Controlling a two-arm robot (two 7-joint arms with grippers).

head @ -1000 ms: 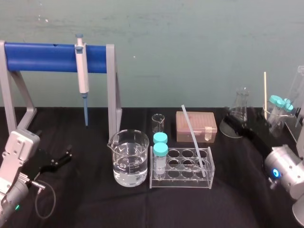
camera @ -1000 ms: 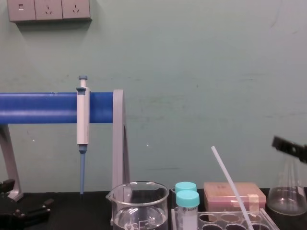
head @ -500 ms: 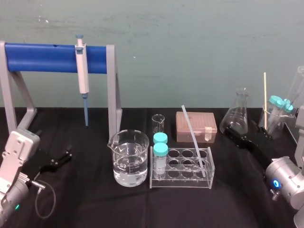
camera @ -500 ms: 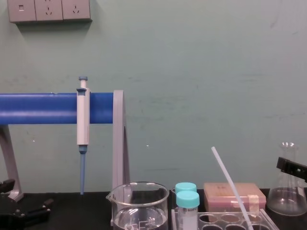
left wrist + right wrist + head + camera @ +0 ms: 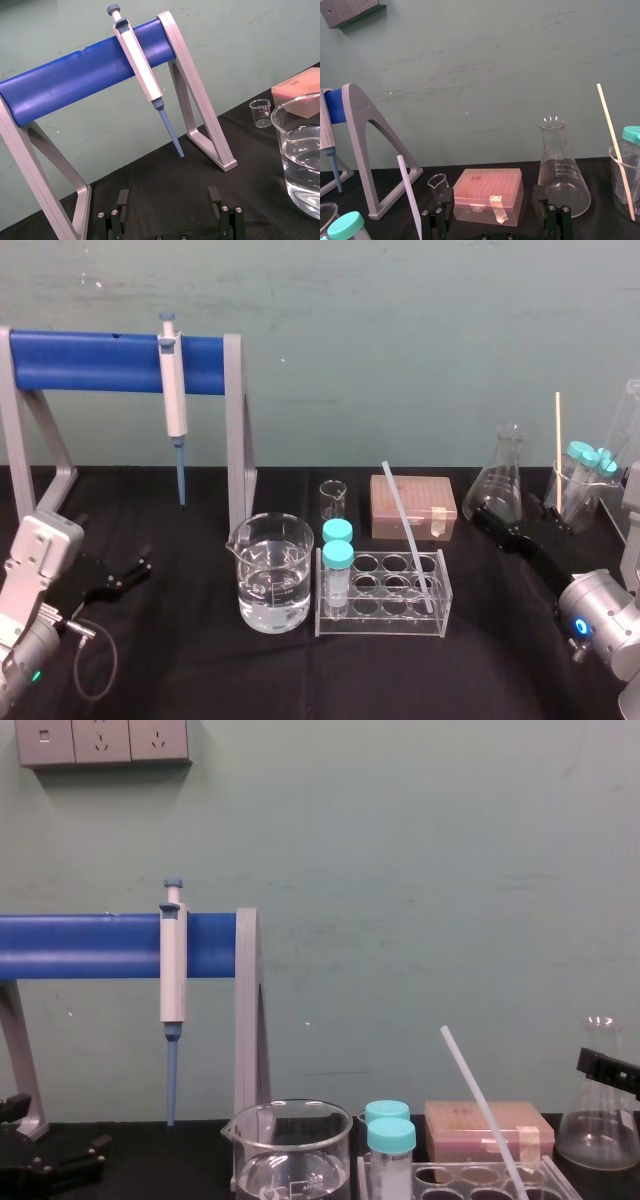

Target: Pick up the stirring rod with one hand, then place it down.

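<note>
The stirring rod [image 5: 405, 530] is a thin translucent white rod leaning in the clear tube rack [image 5: 380, 622], its top tilted back and to the left; it also rises in the chest view [image 5: 480, 1105] and the right wrist view [image 5: 409, 195]. My right gripper [image 5: 515, 510] hangs open at the right, in front of the conical flask, well apart from the rod; its fingers [image 5: 538, 194] hold nothing. My left gripper [image 5: 113, 542] rests open low at the left, its fingers [image 5: 122, 197] spread before the blue stand.
A beaker of water [image 5: 270, 575] stands left of the rack, which holds two teal-capped tubes [image 5: 338, 555]. Behind are a small beaker [image 5: 333, 498] and a pink box [image 5: 412, 505]. A conical flask [image 5: 503, 475] and a cup with a wooden stick [image 5: 558, 445] crowd the right. A pipette [image 5: 173, 390] hangs on the blue stand.
My right gripper has sunk a little and drawn back toward the right, beside the flask. The rod and the left arm have not moved.
</note>
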